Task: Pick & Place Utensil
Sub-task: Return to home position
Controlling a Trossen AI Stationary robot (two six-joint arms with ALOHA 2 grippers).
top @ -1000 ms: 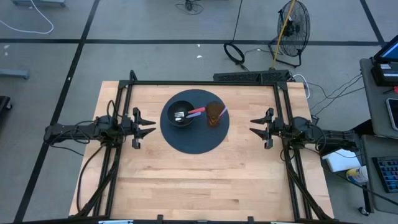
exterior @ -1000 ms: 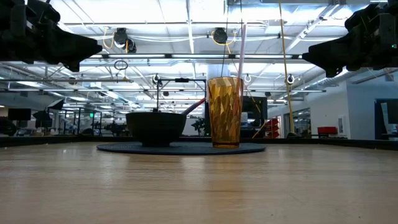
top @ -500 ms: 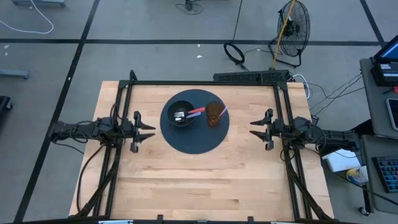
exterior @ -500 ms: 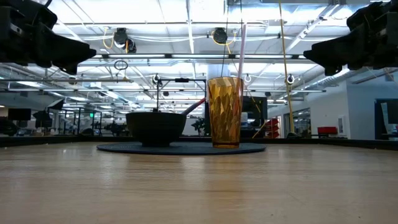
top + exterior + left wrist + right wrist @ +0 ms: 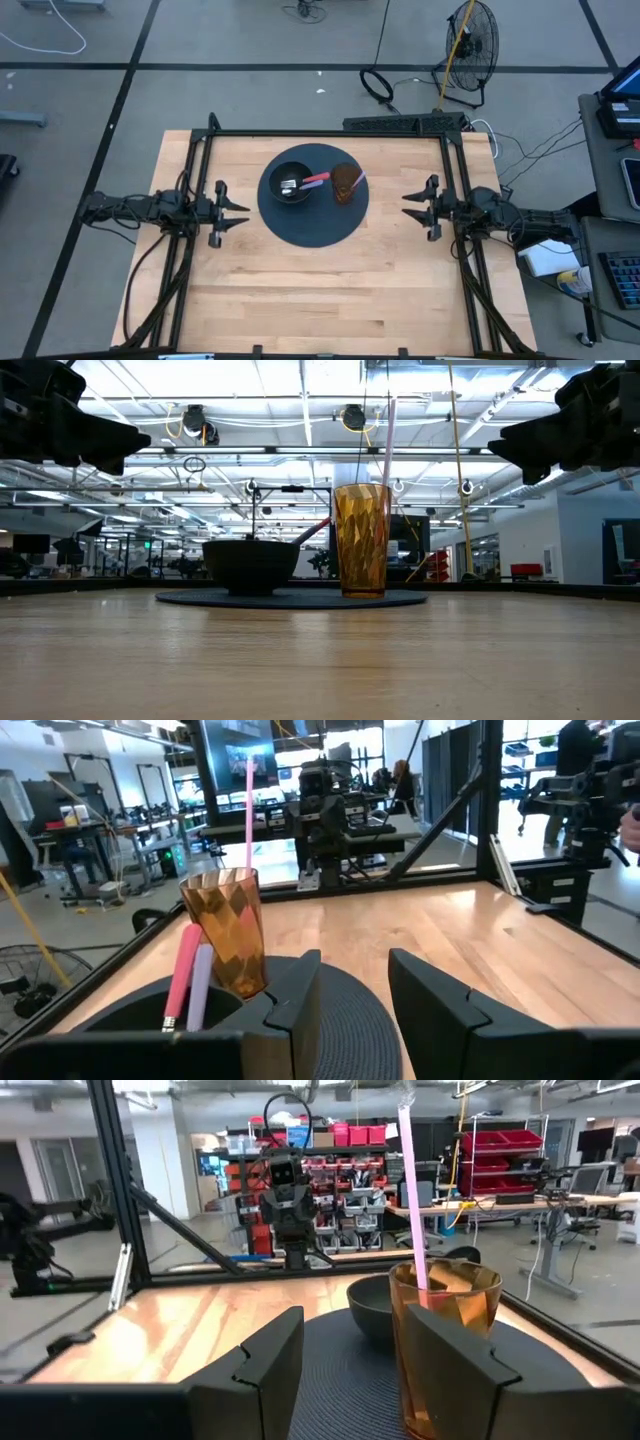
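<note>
Wood table (image 5: 300, 290) first, then the round dark mat (image 5: 312, 232) holding a black bowl (image 5: 290, 183) with a pink handle (image 5: 316, 178) poking out and a brown glass (image 5: 345, 184) with a straw (image 5: 388, 440) just beside it, left gripper (image 5: 238, 213) and right gripper (image 5: 406, 204) hanging at either side, fingers apart.

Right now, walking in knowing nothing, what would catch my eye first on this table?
Probably the amber glass with its tall pink straw, standing beside a black bowl on the round dark placemat, centred across the table. Then the left gripper and right gripper, open, facing it from either side.
</note>
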